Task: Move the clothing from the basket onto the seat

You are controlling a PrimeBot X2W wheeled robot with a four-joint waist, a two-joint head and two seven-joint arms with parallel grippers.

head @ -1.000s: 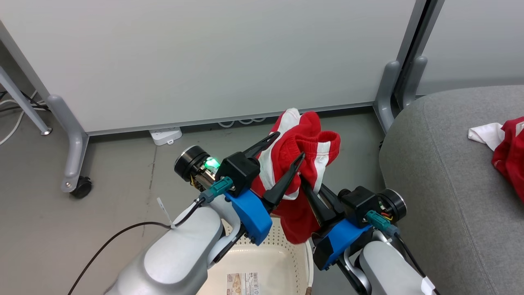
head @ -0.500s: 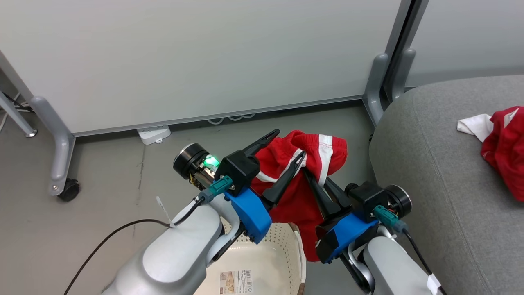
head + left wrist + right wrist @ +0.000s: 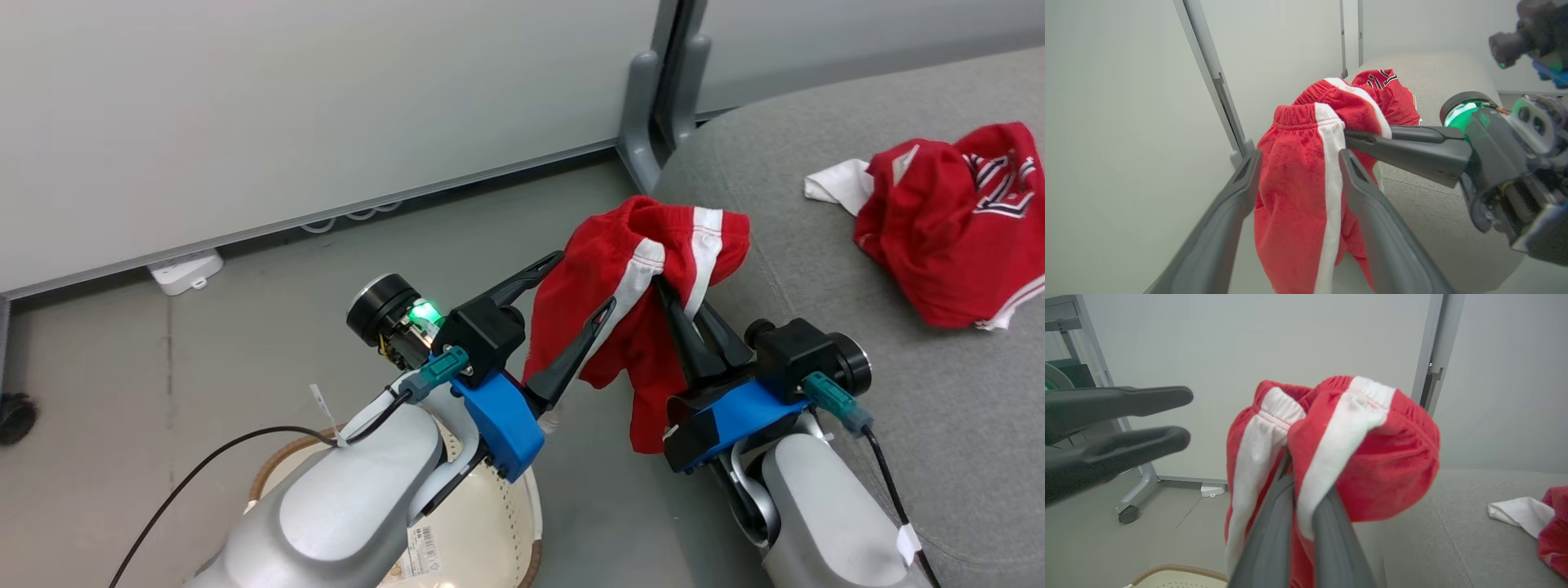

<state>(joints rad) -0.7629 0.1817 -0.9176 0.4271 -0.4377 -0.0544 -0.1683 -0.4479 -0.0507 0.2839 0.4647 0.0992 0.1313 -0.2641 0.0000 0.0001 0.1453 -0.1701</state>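
Seat (image 3: 939, 392): grey upholstered sofa on your right; its rounded edge runs beside your right forearm.
Partition (image 3: 326, 122): pale panels on grey posts, standing behind the strip of floor ahead of you.
Basket (image 3: 510, 523): cream perforated tub with a brown rim, on the floor under your left forearm, with a printed label (image 3: 424, 545) showing inside.
Jersey (image 3: 947, 237): red, with dark white-outlined lettering and a white part. It lies crumpled on the seat, well apart from both grippers.
Shorts (image 3: 645, 278): red, with white side stripes and an elastic waistband. They hang in the air between your two grippers, just beside the seat's edge, up and right of the basket.
Right gripper (image 3: 676, 306): fingers pinched tight on a bunch of the shorts near the waistband, with cloth draping over and below the tips.
Left gripper (image 3: 585, 280): fingers spread wide, clamping nothing. The shorts hang just past the tips, and you cannot tell whether the nearer finger touches them.
Power strip (image 3: 186, 271): white, on the floor at the partition's foot.
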